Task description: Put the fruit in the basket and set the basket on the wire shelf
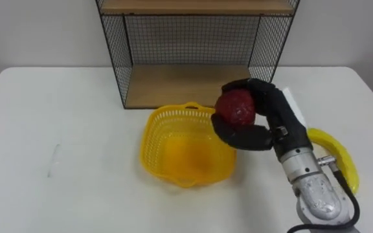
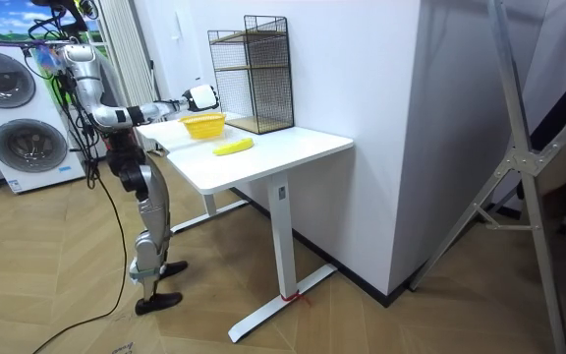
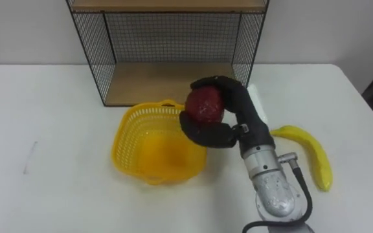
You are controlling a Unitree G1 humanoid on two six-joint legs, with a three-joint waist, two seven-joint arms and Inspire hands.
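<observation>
White bench point(image 1: 57, 116) in front of the wire shelf point(image 1: 193, 39): the right hand point(image 1: 272, 116) is wrapped around a dark red fruit point(image 1: 237, 107) right over the yellow basket's point(image 1: 149, 152) right rim, so the drop spot is just to its left, with the banana point(image 1: 342, 155) lying off to the arm's right.

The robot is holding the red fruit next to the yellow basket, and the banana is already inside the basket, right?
Not quite. The right hand does hold the red fruit next to the yellow basket, but the banana is not inside it. It lies on the table, on the robot's right of the arm. The left eye view shows this.
</observation>
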